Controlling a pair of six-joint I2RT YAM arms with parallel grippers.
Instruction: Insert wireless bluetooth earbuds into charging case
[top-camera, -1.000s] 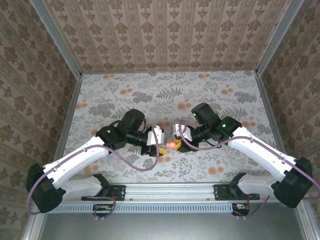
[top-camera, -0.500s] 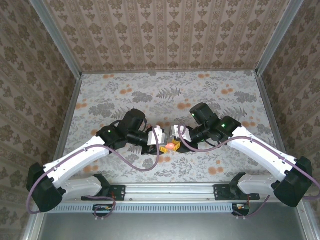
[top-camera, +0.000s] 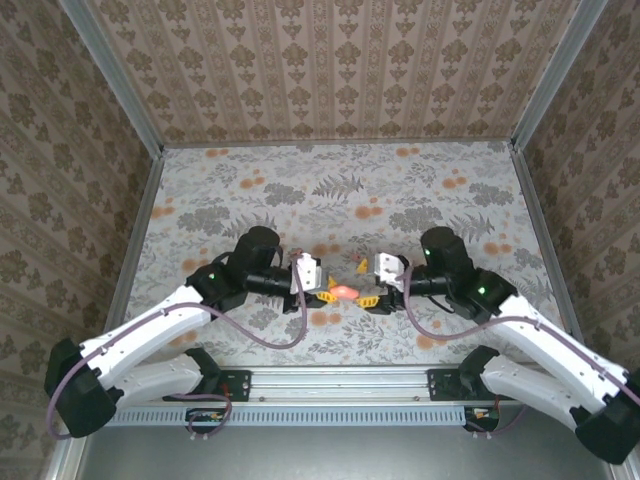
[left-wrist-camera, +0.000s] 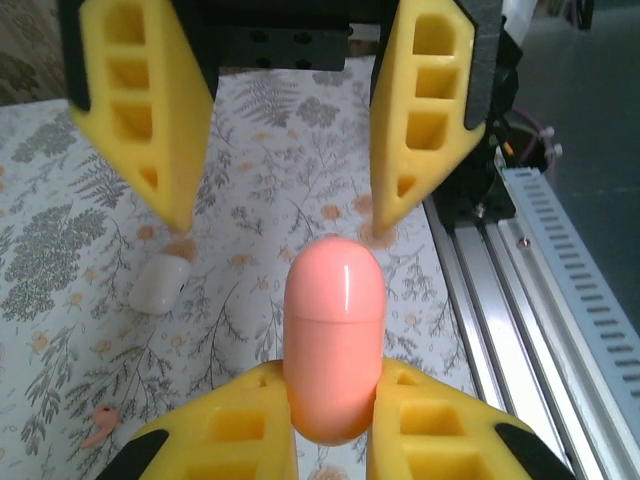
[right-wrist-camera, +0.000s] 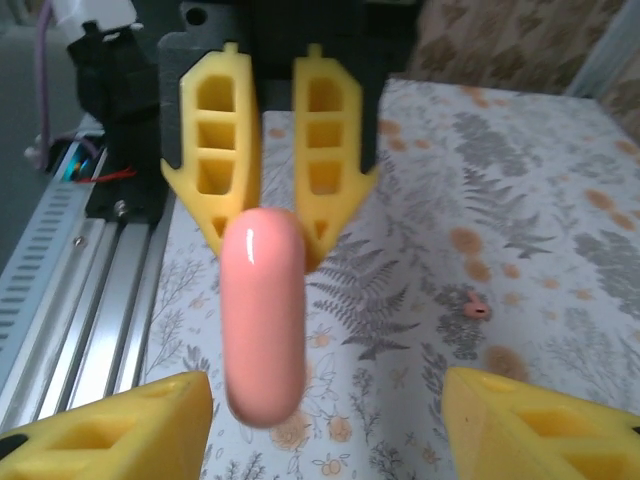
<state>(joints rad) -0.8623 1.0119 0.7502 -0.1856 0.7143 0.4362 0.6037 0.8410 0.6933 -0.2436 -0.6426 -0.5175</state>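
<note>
Looking across the flowered table, we read no writing on any surface. On its pattern we find a white pebble-like object, lying just beyond the tip of one finger of the opposite arm, toward the far side. A tiny coral earbud lies loose on the table nearer our left wrist camera, also on the far side. From the right wrist we see a coral earbud on the pattern to the far side of the grippers; we cannot tell whether it is the same one. An aluminium rail runs along the near edge, close behind both arms.

We see the left gripper pinching the charging case between its yellow fingers. The case's rounded end, with a seam line across it, juts out to the right. The right gripper faces it with its fingers spread wide, one on each side of the case's line, and touches nothing. The case sits between the two grippers at the middle of the table, nearer the near edge, and partly blocks the right wrist camera's sight of the other gripper.
</note>
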